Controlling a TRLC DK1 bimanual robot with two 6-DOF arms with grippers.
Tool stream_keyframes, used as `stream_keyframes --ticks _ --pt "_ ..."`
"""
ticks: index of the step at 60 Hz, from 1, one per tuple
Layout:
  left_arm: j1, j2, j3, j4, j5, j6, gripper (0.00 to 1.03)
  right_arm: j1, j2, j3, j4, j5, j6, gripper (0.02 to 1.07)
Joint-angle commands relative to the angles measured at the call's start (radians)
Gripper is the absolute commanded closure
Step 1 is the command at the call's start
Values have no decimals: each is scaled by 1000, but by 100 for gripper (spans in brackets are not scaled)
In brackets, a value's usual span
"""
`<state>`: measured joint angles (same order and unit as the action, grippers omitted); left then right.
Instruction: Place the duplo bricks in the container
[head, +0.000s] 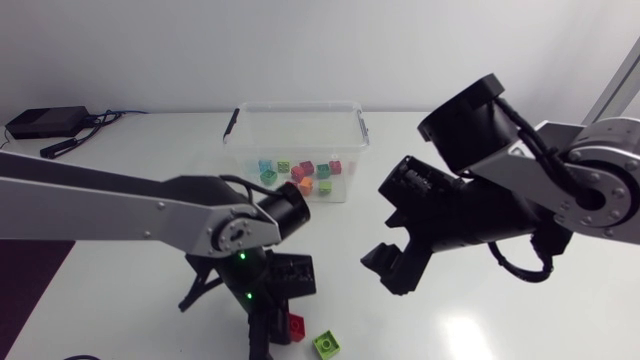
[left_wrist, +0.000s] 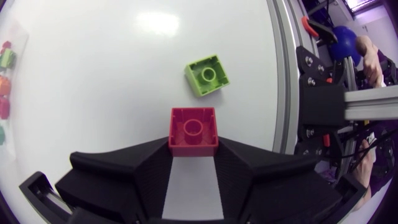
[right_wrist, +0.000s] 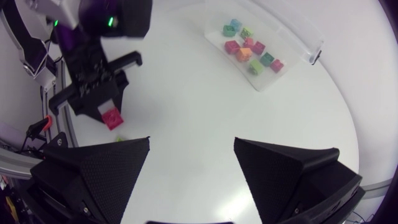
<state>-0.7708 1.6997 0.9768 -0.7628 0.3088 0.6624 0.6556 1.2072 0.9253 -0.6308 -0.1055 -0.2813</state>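
- The left claw is clenched on a red brick. Its two black wedge fingers press the brick's opposite sides at their very tips, and the brick's hollow underside, with a round tube in its middle, faces the wrist camera.
- From the head view this left claw hangs low over the near edge of the white desk, with the red brick at its tip. Whether the brick rests on the desk or is just off it cannot be told.
- A lime-green brick lies loose on the desk just ahead of the red one. It is apart from it, turned at a slight angle, and also has its hollow underside facing up. In the head view it sits beside the left claw, toward the middle.
- The right claw is released, its fingers spread wide with only bare desk showing between them. It is held above the desk to the right of the middle.
- The container is a clear plastic box at the far side of the desk, well apart from both claws.
- A cluster of small bricks lies inside it, blue, green, red, orange and pink.
- Any moulded lettering on the bricks is too small to read.
- A black box with cables lies at the far left corner of the desk.
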Motion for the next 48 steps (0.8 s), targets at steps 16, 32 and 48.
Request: stream_keyframes --ticks 16,32,48 --pt "189 -121 280 -76 -45 51 70 113 186 41 -129 -11 111 9" --pt "277 -48 385 83 -83 28 70 193 333 73 -124 -10 159 9" --pt "370 146 525 204 -89 -15 69 259 434 110 -125 -7 206 9"
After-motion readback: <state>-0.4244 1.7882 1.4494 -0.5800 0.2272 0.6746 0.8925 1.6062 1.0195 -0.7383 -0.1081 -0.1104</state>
